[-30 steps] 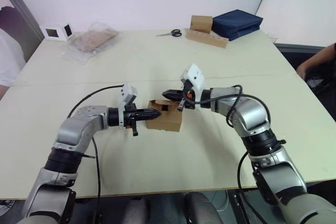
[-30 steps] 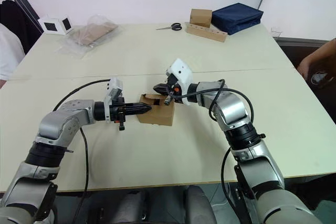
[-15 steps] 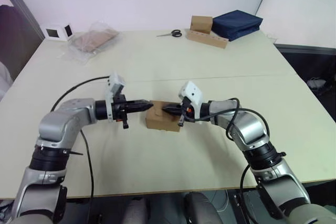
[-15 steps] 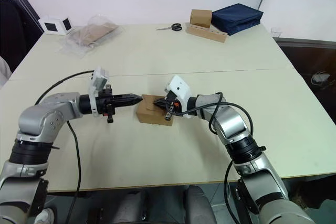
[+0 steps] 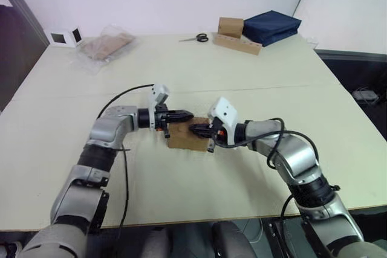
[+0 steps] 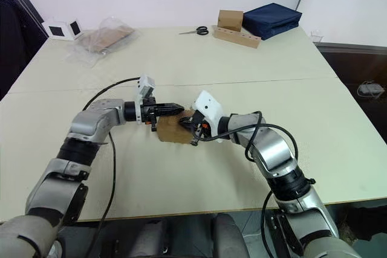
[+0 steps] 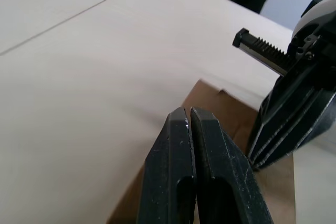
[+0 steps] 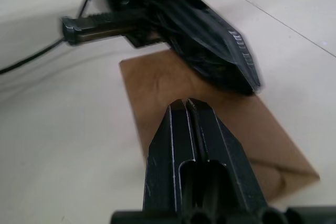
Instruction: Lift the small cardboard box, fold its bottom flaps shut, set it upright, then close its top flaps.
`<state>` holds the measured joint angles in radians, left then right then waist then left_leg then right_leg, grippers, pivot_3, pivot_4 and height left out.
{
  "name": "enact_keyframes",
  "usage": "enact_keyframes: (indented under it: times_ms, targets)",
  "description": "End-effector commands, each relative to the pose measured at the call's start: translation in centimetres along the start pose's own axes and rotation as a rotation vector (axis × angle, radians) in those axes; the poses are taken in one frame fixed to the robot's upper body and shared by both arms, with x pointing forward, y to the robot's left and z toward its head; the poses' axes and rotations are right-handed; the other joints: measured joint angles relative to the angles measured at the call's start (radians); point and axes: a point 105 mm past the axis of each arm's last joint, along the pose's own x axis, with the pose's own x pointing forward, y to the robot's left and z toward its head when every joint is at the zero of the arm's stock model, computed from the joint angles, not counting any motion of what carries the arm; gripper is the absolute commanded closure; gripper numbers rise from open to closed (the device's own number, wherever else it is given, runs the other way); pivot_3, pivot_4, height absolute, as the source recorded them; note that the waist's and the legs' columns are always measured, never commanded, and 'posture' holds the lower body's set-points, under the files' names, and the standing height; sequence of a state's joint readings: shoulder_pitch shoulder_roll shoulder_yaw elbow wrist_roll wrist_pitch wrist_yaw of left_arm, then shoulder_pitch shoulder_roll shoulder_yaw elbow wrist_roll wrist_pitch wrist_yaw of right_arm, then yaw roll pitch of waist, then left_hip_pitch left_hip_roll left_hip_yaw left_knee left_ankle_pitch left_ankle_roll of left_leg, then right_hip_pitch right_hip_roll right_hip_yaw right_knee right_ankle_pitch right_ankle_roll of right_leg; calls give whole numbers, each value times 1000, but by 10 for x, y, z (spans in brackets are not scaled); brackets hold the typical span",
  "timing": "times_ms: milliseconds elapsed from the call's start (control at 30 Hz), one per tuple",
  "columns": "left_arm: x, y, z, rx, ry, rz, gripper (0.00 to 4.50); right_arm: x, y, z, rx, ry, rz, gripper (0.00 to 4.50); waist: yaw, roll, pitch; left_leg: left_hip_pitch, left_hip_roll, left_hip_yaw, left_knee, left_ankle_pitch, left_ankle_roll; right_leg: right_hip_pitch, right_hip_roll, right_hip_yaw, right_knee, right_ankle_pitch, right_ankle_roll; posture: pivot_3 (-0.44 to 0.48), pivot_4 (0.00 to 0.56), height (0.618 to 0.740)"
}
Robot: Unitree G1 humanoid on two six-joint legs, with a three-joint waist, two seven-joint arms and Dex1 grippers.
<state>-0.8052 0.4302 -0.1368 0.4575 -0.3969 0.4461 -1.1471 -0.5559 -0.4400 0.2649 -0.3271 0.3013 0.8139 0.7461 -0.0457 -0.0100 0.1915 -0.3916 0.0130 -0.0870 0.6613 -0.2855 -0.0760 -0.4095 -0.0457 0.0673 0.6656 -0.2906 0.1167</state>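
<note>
Brown cardboard sits at the centre of the pale table [image 5: 199, 191]: the box [image 5: 187, 138] still rests on the tabletop, its upper face looking flat and shut, where a second ago it stood open-mouthed between the two arms. The left gripper [image 5: 186, 115], fingers pressed together with nothing between them, has swung in from the left side and lies low over the box's far left edge; the wrist view shows its tips over the cardboard with the other arm's fingers just beyond. The right gripper [image 5: 195, 129], likewise closed and empty, has shifted a little to press along the box's top from the right, so the two sets of tips nearly meet over the cardboard. Whether either actually touches the flaps cannot be told for sure, though both sit very close to the surface. Judged from this, the lift and the fold of the lower panels appear done and the box set down, and the arms seem to be tamping the top flaps flat; the risk is a flap springing back once the pressure comes off. Farther back, on the left, lie a clear bag [image 5: 104, 45] of cardboard and a small white cube [image 5: 66, 36]; at the far edge are scissors [image 5: 196, 38], a second brown box [image 5: 230, 27] on a holed strip, and a navy bag [image 5: 272, 26].
</note>
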Motion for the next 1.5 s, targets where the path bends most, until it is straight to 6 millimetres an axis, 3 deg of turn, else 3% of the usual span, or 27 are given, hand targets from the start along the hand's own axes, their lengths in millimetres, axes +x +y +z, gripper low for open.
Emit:
enact_keyframes:
  times_ms: [33,300,833,1200,1267,1400,1500]
  targets:
    - [1,1,3,32,-2,-10,4395,-3,9,15,-34,-49,3,4500,0,0,0,0,0,0,0,0,0,0,0,0,0,0,0,0,150,740]
    - [4,0,6,30,-19,-19,4395,7,12,1,-16,-5,-7,4500,2,0,0,0,0,0,0,0,0,0,0,0,0,0,0,0,150,740]
    - [-4,-6,11,37,-39,-17,4395,14,-11,-3,-38,16,-64,4500,1,0,0,0,0,0,0,0,0,0,0,0,0,0,0,0,150,740]
    - [-23,-10,6,42,-32,36,4395,11,-11,-7,-51,37,-30,4500,1,0,0,0,0,0,0,0,0,0,0,0,0,0,0,0,150,740]
    - [-23,-11,3,42,-26,42,4395,8,-12,-3,-49,31,-22,4500,2,0,0,0,0,0,0,0,0,0,0,0,0,0,0,0,150,740]
    - [-21,-12,-5,41,-4,54,4395,-7,-11,22,-43,-44,34,4500,7,0,0,0,0,0,1,0,0,1,-1,0,0,0,0,0,150,740]
    - [-19,-13,-7,39,1,53,4395,-12,-24,40,-19,-106,-16,4500,3,0,0,0,0,0,1,0,0,1,-1,0,0,0,0,0,150,740]
